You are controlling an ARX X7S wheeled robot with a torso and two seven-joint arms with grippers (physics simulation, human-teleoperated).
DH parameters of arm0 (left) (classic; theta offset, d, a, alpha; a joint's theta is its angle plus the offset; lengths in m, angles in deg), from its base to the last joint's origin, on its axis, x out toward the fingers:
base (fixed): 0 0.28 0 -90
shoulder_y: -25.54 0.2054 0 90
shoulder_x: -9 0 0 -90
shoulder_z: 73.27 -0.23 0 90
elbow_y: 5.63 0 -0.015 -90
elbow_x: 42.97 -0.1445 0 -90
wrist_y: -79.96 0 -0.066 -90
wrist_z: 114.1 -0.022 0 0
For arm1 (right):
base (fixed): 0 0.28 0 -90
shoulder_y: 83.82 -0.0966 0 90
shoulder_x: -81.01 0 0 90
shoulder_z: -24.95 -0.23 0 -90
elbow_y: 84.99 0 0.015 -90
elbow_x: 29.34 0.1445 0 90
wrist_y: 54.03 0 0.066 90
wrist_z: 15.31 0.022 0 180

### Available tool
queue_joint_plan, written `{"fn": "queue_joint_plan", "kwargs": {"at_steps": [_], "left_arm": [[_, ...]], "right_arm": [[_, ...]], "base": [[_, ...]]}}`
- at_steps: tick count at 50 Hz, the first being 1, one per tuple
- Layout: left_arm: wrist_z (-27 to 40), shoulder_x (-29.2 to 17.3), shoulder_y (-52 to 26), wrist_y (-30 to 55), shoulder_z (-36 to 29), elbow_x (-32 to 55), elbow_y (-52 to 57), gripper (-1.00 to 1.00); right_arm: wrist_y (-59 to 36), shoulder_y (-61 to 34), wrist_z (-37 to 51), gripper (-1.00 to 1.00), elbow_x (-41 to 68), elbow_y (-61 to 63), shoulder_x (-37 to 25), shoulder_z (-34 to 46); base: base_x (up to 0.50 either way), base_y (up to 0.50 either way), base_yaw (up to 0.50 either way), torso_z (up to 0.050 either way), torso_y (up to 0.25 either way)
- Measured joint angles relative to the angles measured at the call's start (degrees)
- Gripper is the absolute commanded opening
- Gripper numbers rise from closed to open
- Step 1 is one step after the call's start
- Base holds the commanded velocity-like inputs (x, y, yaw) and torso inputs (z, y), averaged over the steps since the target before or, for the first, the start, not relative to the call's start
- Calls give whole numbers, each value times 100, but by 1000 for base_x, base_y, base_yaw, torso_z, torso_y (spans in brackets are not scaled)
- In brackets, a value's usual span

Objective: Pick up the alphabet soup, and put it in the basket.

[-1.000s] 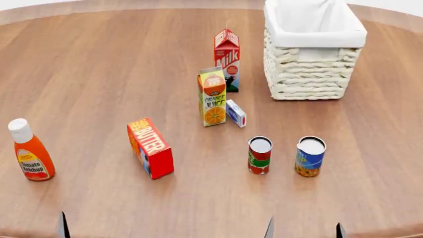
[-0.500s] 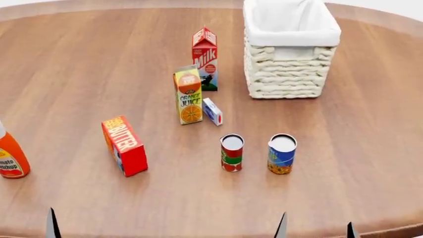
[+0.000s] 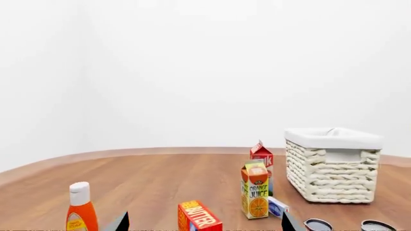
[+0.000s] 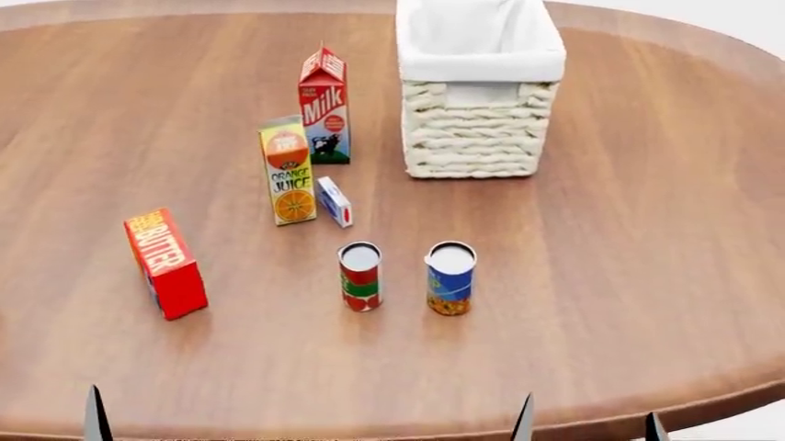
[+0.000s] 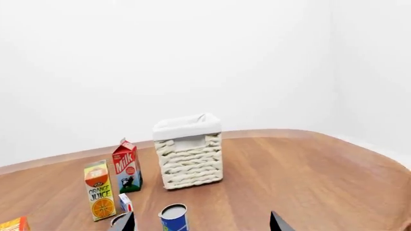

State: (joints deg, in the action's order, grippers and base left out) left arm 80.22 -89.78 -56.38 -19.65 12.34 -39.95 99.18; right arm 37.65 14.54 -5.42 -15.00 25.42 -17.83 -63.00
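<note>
On a round wooden table (image 4: 638, 239), seen from the head camera, the alphabet soup (image 4: 450, 277) stands upright near the middle, towards the near edge. It is a small cylindrical can with a silver top and a blue label that turns yellow-orange at the bottom. Just beside it stands a can of the same size with a red and green label (image 4: 360, 276); the two are close but apart.

Farther back on the table sits the basket (image 4: 476, 138), a large rectangular cream wicker container with a white cloth liner folded over its rim. It is well apart from the soup can. Only white cloth shows in the part of its inside that can be seen; its floor is hidden by the near wall.

Beside the basket, a red milk carton (image 4: 324, 106) stands upright. In front of it stands an orange juice carton (image 4: 289, 171), with a small white and blue box (image 4: 334, 201) just beside that. A red butter box (image 4: 164, 263) stands on its own farther out. The left wrist view also shows an orange ketchup bottle (image 3: 80, 210).

Only dark fingertip points show at the bottom edge: the right gripper (image 4: 307, 423) has its tips spread wide apart and holds nothing; the left gripper (image 4: 773, 432) shows a single tip, so its state cannot be told here. In the left wrist view, its two tips are apart, with nothing held between them.
</note>
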Motion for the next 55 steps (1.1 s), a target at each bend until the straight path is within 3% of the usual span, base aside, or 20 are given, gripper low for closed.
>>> {"fn": "queue_joint_plan", "kwargs": {"at_steps": [55], "left_arm": [[252,-199,-14,-50,-215,79,0,100]], "right_arm": [[150,-15,157,100,81,-41,-195,261]], "base": [[9,-163,0,0,0]]}}
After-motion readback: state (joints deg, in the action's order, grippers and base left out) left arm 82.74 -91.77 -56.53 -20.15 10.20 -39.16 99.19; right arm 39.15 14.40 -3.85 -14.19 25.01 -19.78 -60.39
